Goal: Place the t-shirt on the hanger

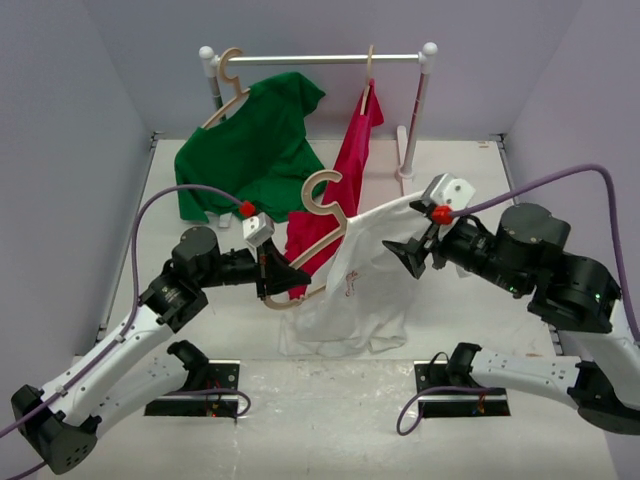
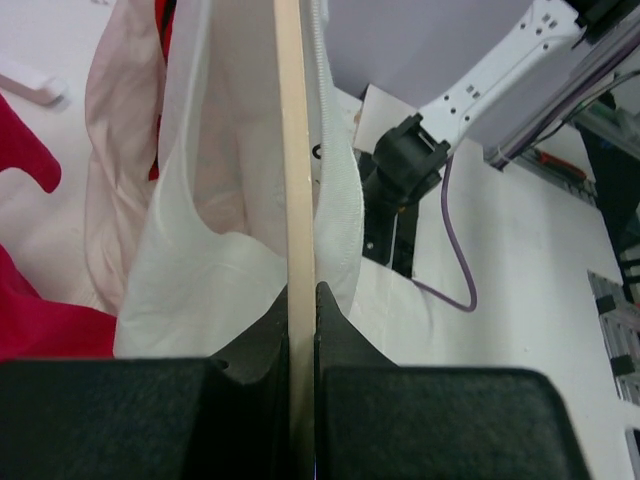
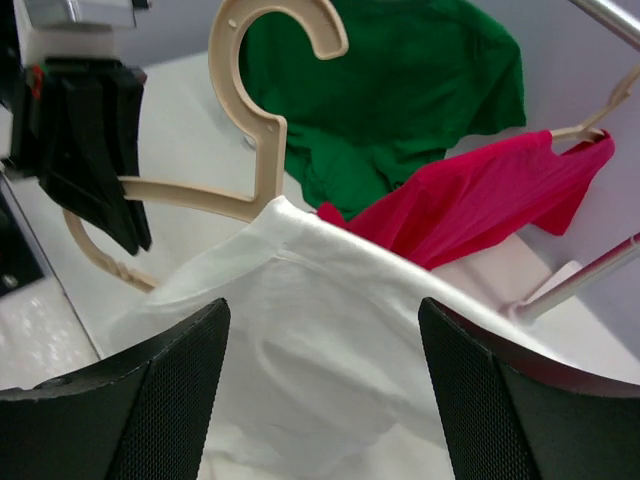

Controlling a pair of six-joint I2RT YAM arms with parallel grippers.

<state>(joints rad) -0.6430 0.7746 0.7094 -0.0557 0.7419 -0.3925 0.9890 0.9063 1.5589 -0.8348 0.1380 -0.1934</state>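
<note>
A beige wooden hanger [image 1: 322, 195] is held up over the table. A white t-shirt [image 1: 355, 290] drapes over its right arm, with the collar at the hanger's neck. My left gripper [image 1: 274, 280] is shut on the hanger's left end; in the left wrist view the bar [image 2: 295, 150] runs up from between the closed jaws [image 2: 303, 300] beside the shirt [image 2: 230, 250]. My right gripper [image 1: 410, 255] is open at the shirt's right shoulder. In the right wrist view its wide jaws [image 3: 322, 320] frame the shirt [image 3: 330, 340] below the hanger hook [image 3: 255, 120] without gripping it.
A white clothes rack [image 1: 320, 58] stands at the back. A green t-shirt [image 1: 250, 140] hangs from it on a hanger, and a red t-shirt [image 1: 345, 190] hangs beside it, just behind the held hanger. Grey walls close in the left and right sides.
</note>
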